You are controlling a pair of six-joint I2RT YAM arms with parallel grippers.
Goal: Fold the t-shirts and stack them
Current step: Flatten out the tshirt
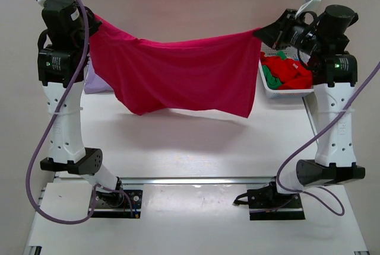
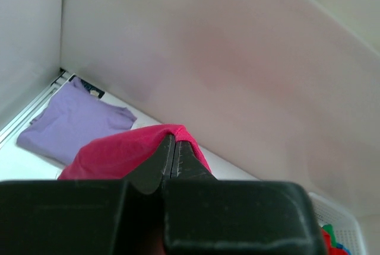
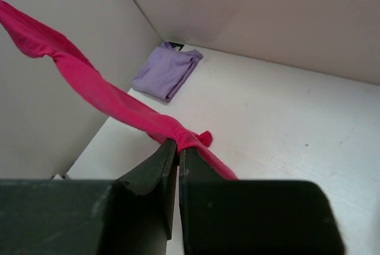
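**Operator:** What do my two grippers have now?

**Observer:** Nearest to you, above the white table (image 1: 178, 142), the large magenta-pink cloth t-shirt (image 1: 178, 71) hangs in the air. Your left gripper (image 1: 95, 25) is clenched on its left top corner and your right gripper (image 1: 261, 32) on its right one. In both wrist views the jaws are pressed together with cloth pinched at the tips.

**Operator:** Why so high?

**Observer:** I judge you stretch it between the arms so it hangs flat, ready to lay down for folding. Its middle sags.

**Operator:** And farther?

**Observer:** Behind the magenta shirt's left end the pale lavender folded t-shirt (image 1: 95, 82) lies flat on the table, probably as the start of the stack. Behind its right end stands the white plastic lattice basket (image 1: 291, 93), with a crumpled red shirt (image 1: 295, 70) and a green shirt (image 1: 271, 79) inside, waiting.

**Operator:** Any writing?

**Observer:** Only a black plate on the table behind the lavender shirt, too small to read.
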